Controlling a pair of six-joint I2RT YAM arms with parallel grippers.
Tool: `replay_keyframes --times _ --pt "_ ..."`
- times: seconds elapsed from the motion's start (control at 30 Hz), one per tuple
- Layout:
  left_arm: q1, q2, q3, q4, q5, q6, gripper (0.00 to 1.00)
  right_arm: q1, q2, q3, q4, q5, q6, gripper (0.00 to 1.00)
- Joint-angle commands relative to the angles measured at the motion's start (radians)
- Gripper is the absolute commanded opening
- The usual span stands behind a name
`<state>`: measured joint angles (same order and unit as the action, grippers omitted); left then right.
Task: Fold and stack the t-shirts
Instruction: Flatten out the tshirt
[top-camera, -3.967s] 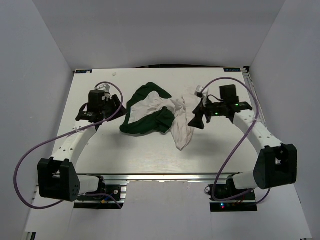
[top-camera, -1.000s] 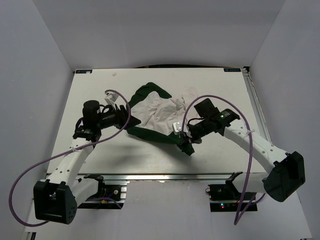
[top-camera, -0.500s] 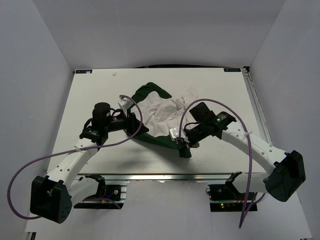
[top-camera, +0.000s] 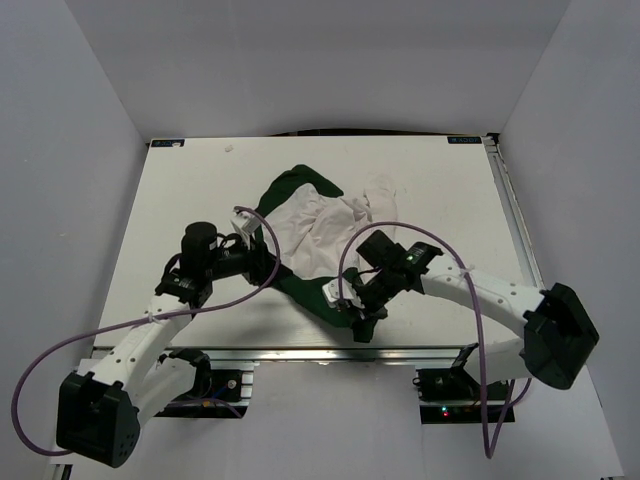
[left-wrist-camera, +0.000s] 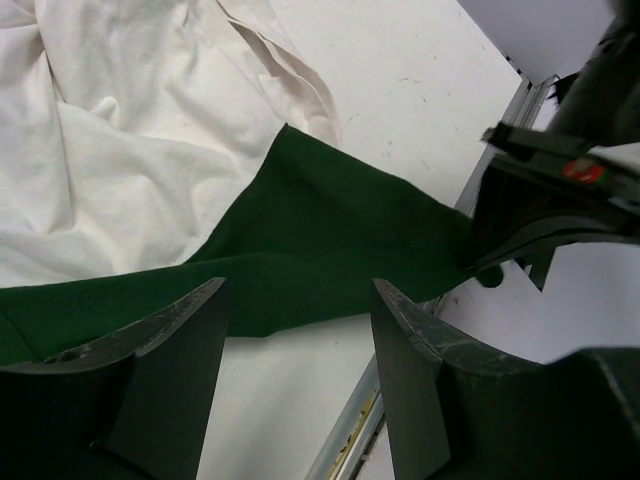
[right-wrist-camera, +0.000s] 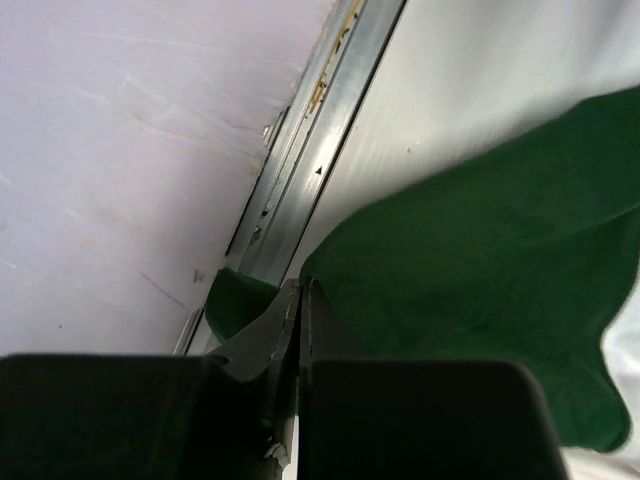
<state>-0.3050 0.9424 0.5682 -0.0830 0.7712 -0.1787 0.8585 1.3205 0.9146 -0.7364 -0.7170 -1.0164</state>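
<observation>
The t-shirt (top-camera: 322, 232), white with dark green sleeves, lies crumpled across the middle of the table. One green sleeve (top-camera: 308, 288) is stretched out toward the front edge. My right gripper (top-camera: 360, 325) is shut on the tip of that sleeve; in the right wrist view the green cloth (right-wrist-camera: 480, 260) comes out from between the closed jaws of the right gripper (right-wrist-camera: 301, 298). My left gripper (top-camera: 272, 268) is open and hovers over the same sleeve. In the left wrist view nothing is between the left gripper's (left-wrist-camera: 300, 335) fingers, and the green sleeve (left-wrist-camera: 330, 240) and white body (left-wrist-camera: 120, 130) lie ahead of them.
The table's (top-camera: 180, 190) metal front rail (top-camera: 330, 352) runs just under the right gripper and shows again as the rail (right-wrist-camera: 335, 110) in the right wrist view. White walls enclose the table on three sides. Purple cables (top-camera: 40, 350) loop off both arms.
The right gripper has drawn the green sleeve toward the near edge, stretching it out. The left arm has swung right and nearer, over the sleeve, staying open.
</observation>
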Motion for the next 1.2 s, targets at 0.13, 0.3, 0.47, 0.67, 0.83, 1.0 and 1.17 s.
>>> replay_keyframes --times 0.13,0.3,0.47,0.67,0.83,1.0,1.17 --pt "-0.005 -0.070 -0.008 -0.044 -0.038 -0.008 0.69 0.051 0.120 0.056 0.127 0.050 0.107 0.00" --pt "-0.005 -0.061 -0.024 -0.040 -0.012 0.013 0.69 0.050 0.082 0.056 0.109 0.059 0.072 0.00" --pt "-0.005 -0.021 -0.011 -0.035 0.023 0.068 0.69 0.016 -0.023 0.082 0.057 0.033 0.022 0.00" --pt "-0.009 -0.013 0.033 0.023 0.056 0.097 0.69 -0.116 -0.031 0.207 -0.009 -0.028 0.010 0.00" --pt "-0.017 0.024 0.050 0.121 0.092 0.117 0.69 -0.216 0.029 0.329 -0.040 -0.081 0.019 0.00" --pt "-0.037 0.111 0.081 0.210 0.152 0.156 0.70 -0.277 0.095 0.414 -0.095 -0.125 0.002 0.00" --pt "-0.046 0.212 0.128 0.213 0.189 0.237 0.70 -0.341 0.160 0.521 -0.147 -0.182 -0.014 0.00"
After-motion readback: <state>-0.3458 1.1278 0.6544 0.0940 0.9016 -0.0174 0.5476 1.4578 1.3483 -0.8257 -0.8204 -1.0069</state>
